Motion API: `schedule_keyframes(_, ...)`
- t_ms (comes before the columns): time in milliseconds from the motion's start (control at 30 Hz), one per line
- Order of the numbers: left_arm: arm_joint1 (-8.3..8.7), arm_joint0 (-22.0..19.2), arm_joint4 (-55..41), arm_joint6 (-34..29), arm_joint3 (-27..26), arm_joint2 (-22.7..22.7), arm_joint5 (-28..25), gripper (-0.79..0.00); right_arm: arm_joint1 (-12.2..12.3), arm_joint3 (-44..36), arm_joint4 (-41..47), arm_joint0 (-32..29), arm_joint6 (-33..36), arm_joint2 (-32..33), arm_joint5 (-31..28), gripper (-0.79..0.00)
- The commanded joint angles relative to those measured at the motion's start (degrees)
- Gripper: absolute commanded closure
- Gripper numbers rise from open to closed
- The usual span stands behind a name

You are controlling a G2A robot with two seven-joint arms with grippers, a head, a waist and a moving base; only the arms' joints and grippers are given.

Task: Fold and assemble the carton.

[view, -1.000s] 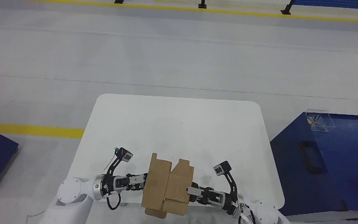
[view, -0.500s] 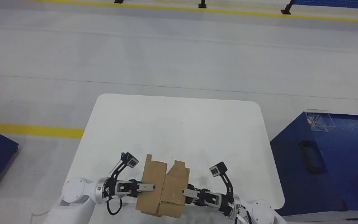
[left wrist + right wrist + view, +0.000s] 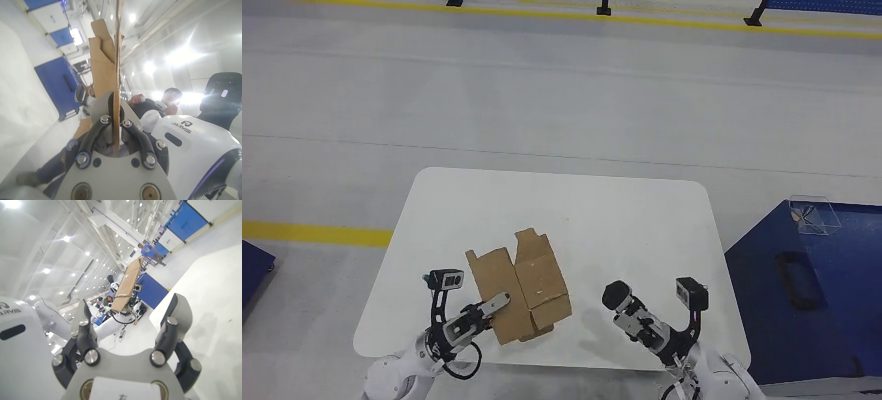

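One edge of the unassembled carton point(image 3: 520, 288) is clamped in my left pincer point(image 3: 114, 103), which holds it raised over the near side of the table point(image 3: 642, 220), probably to keep its flaps accessible. My right pincer point(image 3: 129, 311) stands spread and empty, apart from the carton, free for folding.

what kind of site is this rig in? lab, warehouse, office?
Probably a large industrial hall or robot test floor: high ceiling with rows of lights, yellow floor lines, and blue partition panels around a lone white table.

Pale grey floor point(image 3: 542, 90) with a yellow line point(image 3: 312, 234); blue cabinet point(image 3: 842, 300) beside white table point(image 3: 622, 220).
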Motion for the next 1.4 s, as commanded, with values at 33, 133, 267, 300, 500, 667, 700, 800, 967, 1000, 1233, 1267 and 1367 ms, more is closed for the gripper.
schedule_keyframes(33, -1.19, 0.3, 1.0, 6.8, 0.8, 4.5, -6.0, 0.000, -1.0, 0.2, -10.7, -0.3, -7.9, -1.6, -0.7, -0.785)
schedule_keyframes(133, -2.16, -0.4, -0.4, 8.9, 1.8, 8.7, -8.2, 0.000, -2.0, 1.5, -18.4, 0.4, -13.4, -3.9, 0.1, -0.785)
schedule_keyframes(267, -2.78, -1.6, -1.4, 8.7, 3.6, 11.5, -9.8, 0.000, -3.1, 4.2, -23.6, 1.7, -17.7, -7.2, 0.5, -0.391)
schedule_keyframes(300, -2.87, -1.7, -1.6, 8.6, 3.8, 11.9, -10.0, 0.000, -3.3, 5.0, -24.5, 2.1, -18.1, -8.0, 0.5, -0.329)
schedule_keyframes(500, -3.09, -2.2, -0.8, 8.8, 4.8, 12.8, -10.1, 0.000, -4.2, 8.6, -25.0, 4.1, -19.2, -11.7, -1.5, 0.000)
schedule_keyframes(667, -3.16, -2.4, -1.2, 8.9, 5.3, 13.2, -9.3, 0.000, -4.4, 9.6, -24.8, 4.8, -18.9, -12.4, -2.0, 0.000)
schedule_keyframes(700, -3.16, -2.5, -1.3, 8.9, 5.4, 13.2, -9.2, -0.785, -4.4, 9.7, -24.8, 4.9, -18.8, -12.5, -2.1, 0.000)
schedule_keyframes(800, -3.15, -2.5, -2.2, 9.2, 5.8, 12.8, -9.4, -0.785, -4.5, 10.0, -24.0, 4.9, -18.4, -12.8, -2.3, 0.000)
schedule_keyframes(967, -2.55, -3.2, -3.3, 11.4, 8.7, 7.8, -10.3, -0.785, -4.0, 8.0, -22.6, 4.0, -17.2, -10.6, -0.5, 0.000)
schedule_keyframes(1000, -2.33, -3.5, -3.5, 12.1, 9.8, 6.2, -10.2, -0.785, -3.9, 7.2, -22.8, 3.6, -16.5, -9.8, 0.6, 0.000)
schedule_keyframes(1233, -0.83, -5.9, 7.8, 19.3, 15.1, -4.7, -7.0, -0.785, -2.4, 0.9, -29.0, 0.4, -7.1, -4.4, 8.9, 0.000)
schedule_keyframes(1267, -0.67, -5.8, 8.5, 19.0, 14.2, -5.1, -4.9, -0.785, -2.2, 0.4, -30.4, 0.1, -5.4, -4.2, 9.6, 0.000)
schedule_keyframes(1367, -0.10, -4.9, 9.0, 15.1, 9.9, -6.0, -1.5, -0.785, -1.8, -1.2, -34.2, -0.5, -0.7, -4.2, 11.4, 0.000)
